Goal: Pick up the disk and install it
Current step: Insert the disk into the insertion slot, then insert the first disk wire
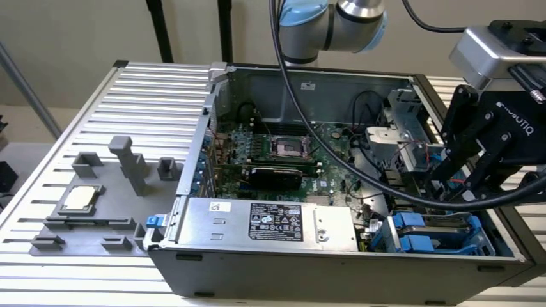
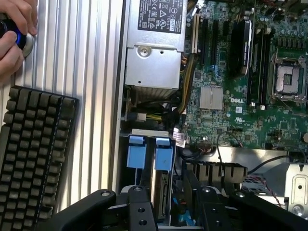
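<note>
Disk in the case's corner bay, at the exterior view's right of the power supply.

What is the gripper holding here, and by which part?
Nothing, apparently: the gripper is open, straddling the disk, which sits on edge in the drive bay.

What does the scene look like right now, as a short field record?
arm: pincer open, over the blue drive bay
disk: silver-grey rectangular hard drive with blue plastic rails, on edge in that bay, not gripped
case: grey metal computer case, side open
outside case: black plastic keyboard; a person's hand
</note>
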You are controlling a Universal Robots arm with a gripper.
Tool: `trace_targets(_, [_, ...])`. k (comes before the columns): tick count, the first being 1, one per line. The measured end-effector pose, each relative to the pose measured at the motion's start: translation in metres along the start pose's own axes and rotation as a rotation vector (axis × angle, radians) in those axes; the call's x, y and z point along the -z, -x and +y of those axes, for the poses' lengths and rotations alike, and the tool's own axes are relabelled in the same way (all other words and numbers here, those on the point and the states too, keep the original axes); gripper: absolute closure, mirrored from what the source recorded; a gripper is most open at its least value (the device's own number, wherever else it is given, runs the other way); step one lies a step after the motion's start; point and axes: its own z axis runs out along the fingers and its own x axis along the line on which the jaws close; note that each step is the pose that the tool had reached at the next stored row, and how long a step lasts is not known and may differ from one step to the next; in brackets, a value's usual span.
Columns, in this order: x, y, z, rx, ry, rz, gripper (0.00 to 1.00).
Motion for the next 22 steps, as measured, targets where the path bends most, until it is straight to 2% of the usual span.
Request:
trace_targets(6, [0.0015, -0.001, -0.0151, 0.009, -0.0005, -0.0216, 0.6])
trace_targets(7, [0.0016, -0.001, -0.0154, 0.01, -0.0006, -0.0231, 0.6])
trace_targets(9, [0.0015, -0.001, -0.0154, 0.011, -0.0007, -0.0231, 0.62])
trace_targets(12, [0.0015, -0.001, -0.0154, 0.011, -0.0007, -0.0231, 0.81])
trace_targets(13, [0.0016, -0.001, -0.0155, 0.011, -0.0007, -0.023, 0.81])
trace_targets(14, [0.0016, -0.001, -0.0155, 0.011, -0.0007, -0.023, 0.87])
trace_targets(22, [0.0016, -0.001, -0.0155, 0.012, -0.0007, -0.023, 0.89])
